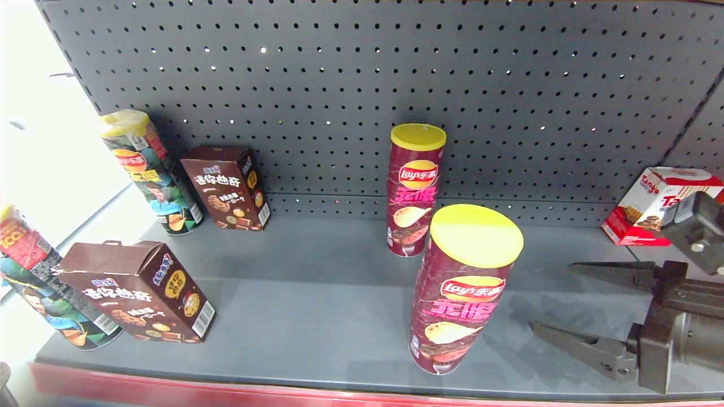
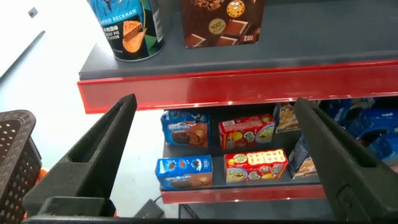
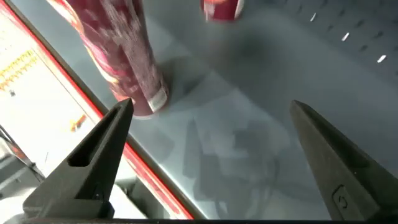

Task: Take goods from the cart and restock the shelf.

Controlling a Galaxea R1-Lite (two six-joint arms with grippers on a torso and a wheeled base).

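The right gripper point(image 1: 551, 298) hung over the right end of the shelf point(image 1: 317, 305), its jaws spread wide and empty, just beside the front chip can point(image 1: 461, 288). That maroon can stood upright near the shelf's front edge under a yellow lid. A second maroon can point(image 1: 414, 189) stood behind it, close to the pegboard back point(image 1: 396, 68). In the right wrist view the front can point(image 3: 124, 56) stood by the red lip, apart from both fingers.

The left gripper point(image 2: 214, 102) was also wide open and held nothing. It sat lower, facing the red shelf edge point(image 2: 236, 84). A dark woven basket point(image 2: 15, 149) showed beside it; its contents could not be seen. The lower shelf point(image 2: 249, 190) held small blue packs point(image 2: 183, 127) and red boxes point(image 2: 247, 130).

On the shelf's left stood two brown cookie boxes point(image 1: 226, 186) point(image 1: 141, 291) and two dark printed cans point(image 1: 150, 169) point(image 1: 34, 277). A red-and-white wafer box point(image 1: 656, 206) lay at the far right, behind the right arm.
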